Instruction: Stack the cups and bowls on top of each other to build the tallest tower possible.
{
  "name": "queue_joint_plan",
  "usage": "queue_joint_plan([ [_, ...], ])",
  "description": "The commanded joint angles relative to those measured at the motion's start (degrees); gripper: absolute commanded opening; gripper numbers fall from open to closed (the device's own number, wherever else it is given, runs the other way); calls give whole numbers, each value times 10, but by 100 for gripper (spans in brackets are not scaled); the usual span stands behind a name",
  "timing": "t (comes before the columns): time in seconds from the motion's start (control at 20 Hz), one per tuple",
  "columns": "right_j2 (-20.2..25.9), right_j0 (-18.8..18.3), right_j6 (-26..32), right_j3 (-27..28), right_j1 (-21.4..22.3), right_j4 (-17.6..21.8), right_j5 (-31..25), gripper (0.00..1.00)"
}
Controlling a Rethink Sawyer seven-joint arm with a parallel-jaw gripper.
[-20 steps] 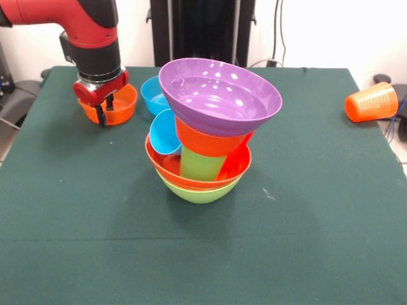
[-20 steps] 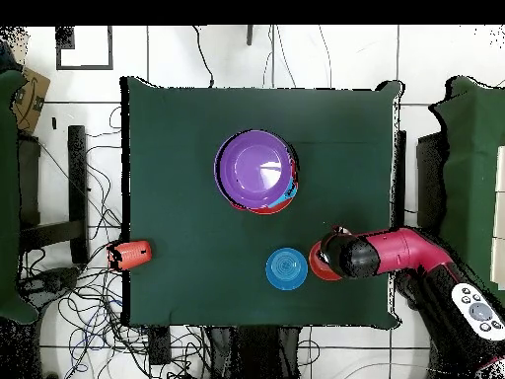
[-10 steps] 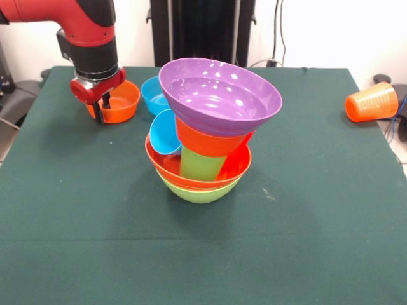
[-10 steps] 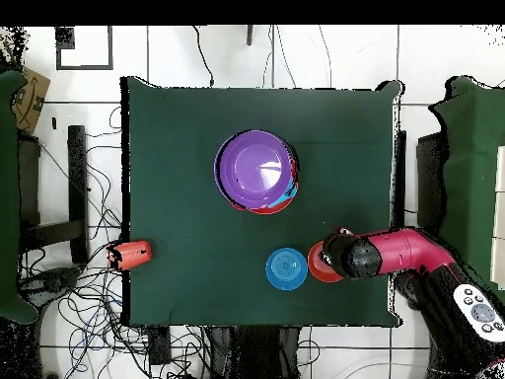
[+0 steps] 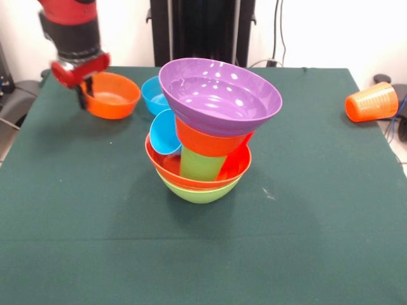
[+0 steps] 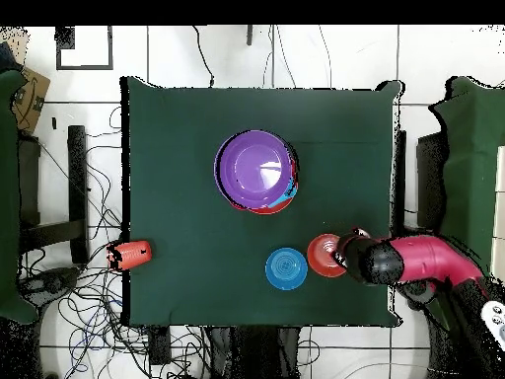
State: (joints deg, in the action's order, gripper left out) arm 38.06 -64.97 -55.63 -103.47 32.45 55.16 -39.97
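Observation:
The tower stands mid-table: a lime green bowl (image 5: 200, 192) at the base, an orange-red bowl (image 5: 238, 166) in it, a lime green cup (image 5: 200, 165) and a light blue cup (image 5: 165, 133) inside, then an orange bowl (image 5: 206, 141) and a tilted purple bowl (image 5: 219, 95) (image 6: 256, 168) on top. At the far left my gripper (image 5: 84, 95) (image 6: 342, 255) is shut on the left rim of a small orange bowl (image 5: 117, 98) (image 6: 322, 255), which looks raised slightly off the cloth. Beside that bowl sits a small blue bowl (image 5: 152, 95) (image 6: 285, 268). An orange cup (image 5: 372, 101) (image 6: 133, 254) lies on its side at the table's edge.
The green cloth table (image 5: 305, 241) ends close behind the held bowl. Cables and floor tiles (image 6: 79, 306) surround the table in the overhead view. A black stand (image 5: 203, 32) rises behind the tower.
The gripper has risen and drawn back toward the table's corner. The small orange bowl came up with it and shows more fully in the overhead view. The tower has not moved.

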Motion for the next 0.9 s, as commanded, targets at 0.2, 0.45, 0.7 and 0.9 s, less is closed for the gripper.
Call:
queue_joint_plan([
  [0.2, 41, -21, 110, -25, 105, -41, -40, 0],
  [0.45, 61, -32, 131, -48, 167, -96, -87, 0],
  [0.7, 84, -35, 140, -52, 230, -168, -146, 0],
  [0.9, 88, -20, 120, -70, 258, -193, -167, 0],
])
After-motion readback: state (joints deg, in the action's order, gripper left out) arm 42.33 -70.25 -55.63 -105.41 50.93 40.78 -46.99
